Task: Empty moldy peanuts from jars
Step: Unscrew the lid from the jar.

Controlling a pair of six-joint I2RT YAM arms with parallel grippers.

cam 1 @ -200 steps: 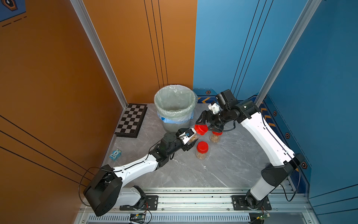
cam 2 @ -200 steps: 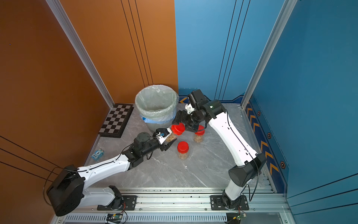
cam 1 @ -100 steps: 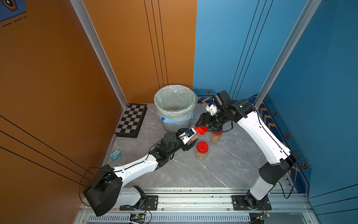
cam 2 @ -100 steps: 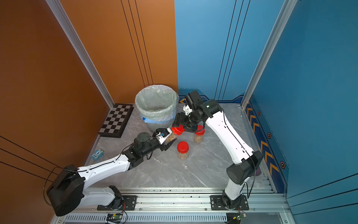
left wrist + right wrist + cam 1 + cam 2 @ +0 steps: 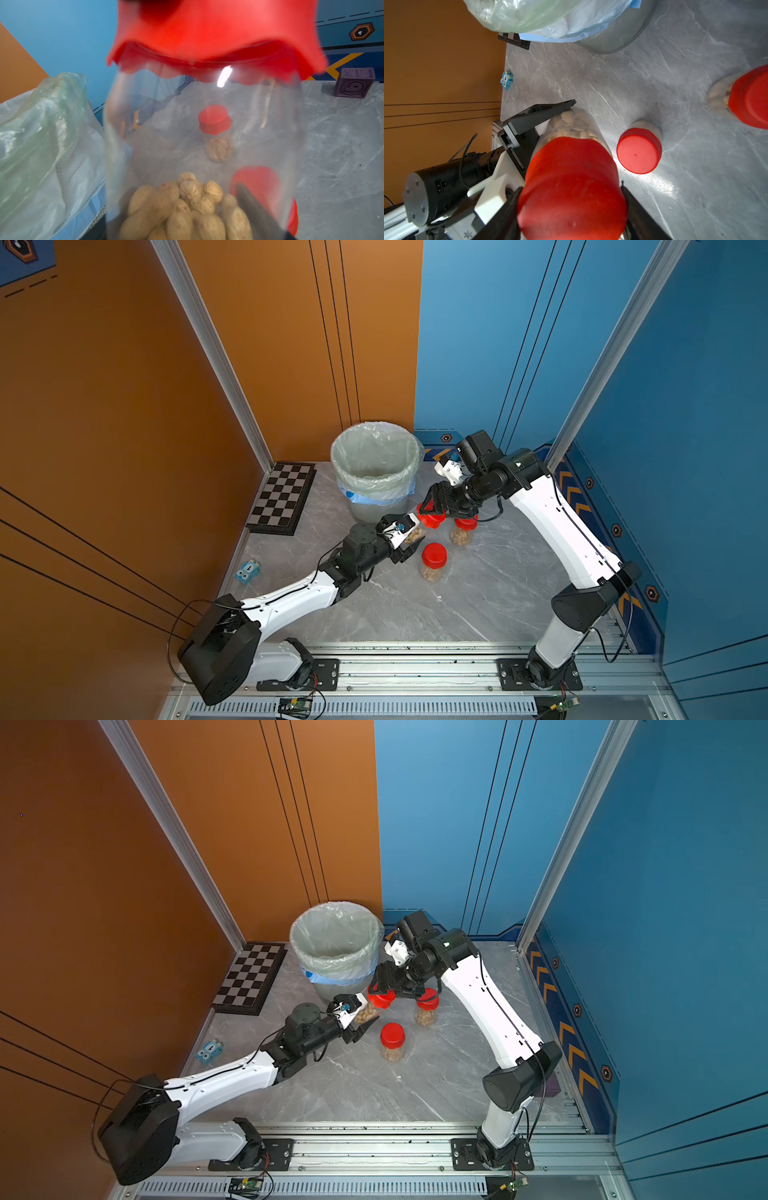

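Nearest on the grey marble-patterned tabletop (image 5: 478, 597), a small clear plastic jar with a red screw lid (image 5: 433, 566) stood upright, pale tan moldy peanuts (image 5: 432, 576) in its bottom. Just behind it the left gripper (image 5: 410, 540) was clamped tight round the body of a second clear red-lidded jar (image 5: 187, 128), tilted above the table, its peanuts heaped at the end away from the lid. The right gripper (image 5: 572, 209) had its jaws pressed against both sides of that jar's wide red lid (image 5: 571, 176). A third jar (image 5: 461, 533) stood upright just beyond, partly hidden by the right wrist. Farther back stood a bag-lined mesh waste bin (image 5: 376, 489), a black-and-white chessboard (image 5: 284, 497) beside it.
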